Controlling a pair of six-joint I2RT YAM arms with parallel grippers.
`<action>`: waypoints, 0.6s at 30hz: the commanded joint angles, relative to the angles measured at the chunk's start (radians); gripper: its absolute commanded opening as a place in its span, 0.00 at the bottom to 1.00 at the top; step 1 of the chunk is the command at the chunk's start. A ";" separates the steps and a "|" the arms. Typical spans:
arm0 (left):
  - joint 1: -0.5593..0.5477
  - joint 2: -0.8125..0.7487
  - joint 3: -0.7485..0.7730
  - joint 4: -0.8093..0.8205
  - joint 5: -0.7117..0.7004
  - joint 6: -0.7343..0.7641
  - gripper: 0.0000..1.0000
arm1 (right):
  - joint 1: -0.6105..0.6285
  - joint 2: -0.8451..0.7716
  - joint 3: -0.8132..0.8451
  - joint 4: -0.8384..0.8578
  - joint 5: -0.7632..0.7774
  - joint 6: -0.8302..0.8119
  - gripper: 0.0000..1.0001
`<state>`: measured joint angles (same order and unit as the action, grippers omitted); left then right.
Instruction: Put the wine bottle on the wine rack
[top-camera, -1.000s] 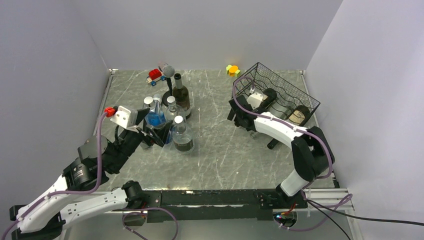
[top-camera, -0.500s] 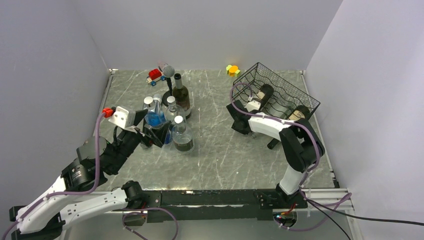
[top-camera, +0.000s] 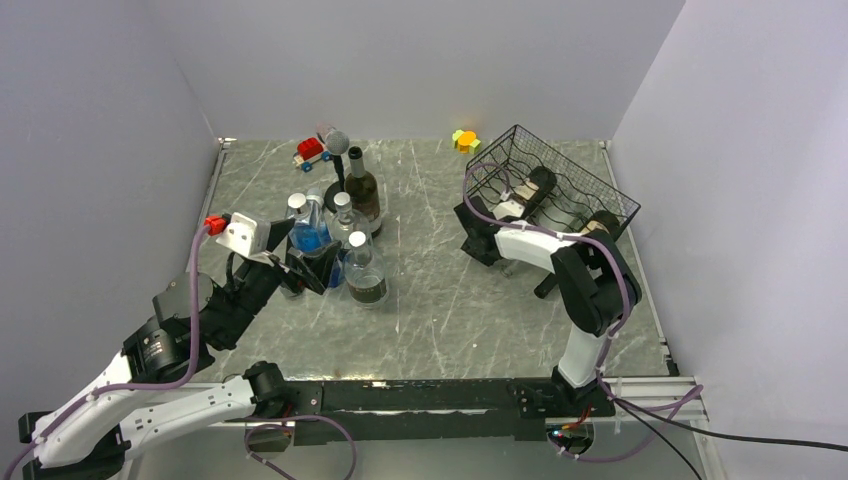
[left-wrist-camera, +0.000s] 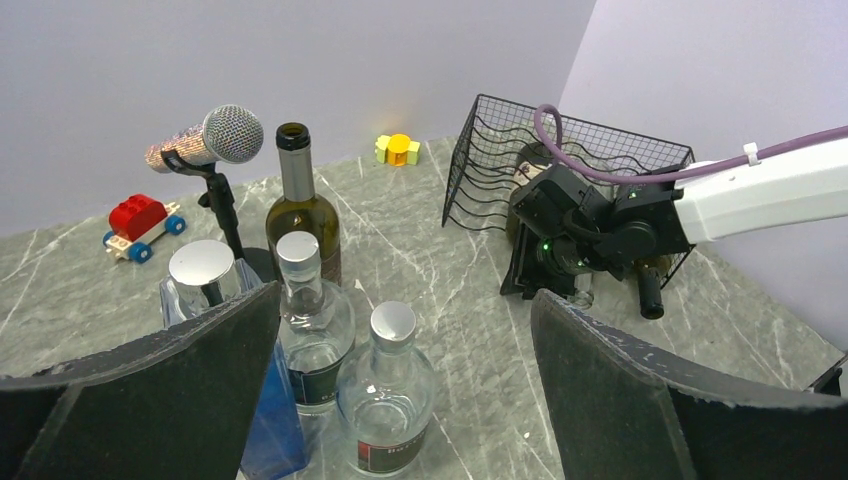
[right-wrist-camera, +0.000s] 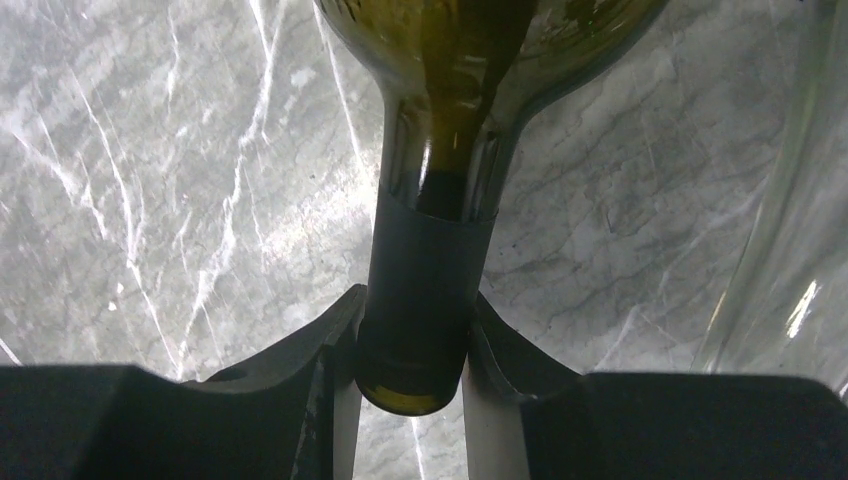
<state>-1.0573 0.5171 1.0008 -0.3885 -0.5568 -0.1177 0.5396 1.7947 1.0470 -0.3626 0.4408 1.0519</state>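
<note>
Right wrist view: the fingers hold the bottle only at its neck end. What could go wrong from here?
1. The right gripper pinches only the neck tip of the wine bottle; the heavy body may pivot or slip out.
2. Clear glass sits beside it, so the bottle could strike it while entering the wine rack.

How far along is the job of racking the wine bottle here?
Done: one dark bottle already lies in the wine rack. In hand: the right gripper is shut on the neck of a wine bottle, its body seemingly inside the rack. Left: let go and withdraw. The left gripper hangs open by the standing bottles.
</note>
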 joint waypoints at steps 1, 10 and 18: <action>-0.004 -0.008 0.008 -0.006 -0.021 -0.007 0.99 | -0.037 0.019 0.037 0.039 -0.004 0.020 0.00; -0.004 -0.012 0.003 0.004 -0.023 -0.002 0.99 | -0.047 -0.033 0.059 0.016 0.022 -0.001 0.38; -0.004 -0.015 0.008 0.000 -0.028 -0.003 0.99 | -0.042 -0.142 0.064 -0.044 0.057 -0.052 0.91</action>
<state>-1.0573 0.5140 1.0008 -0.3946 -0.5663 -0.1173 0.4984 1.7412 1.0672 -0.3660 0.4480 1.0321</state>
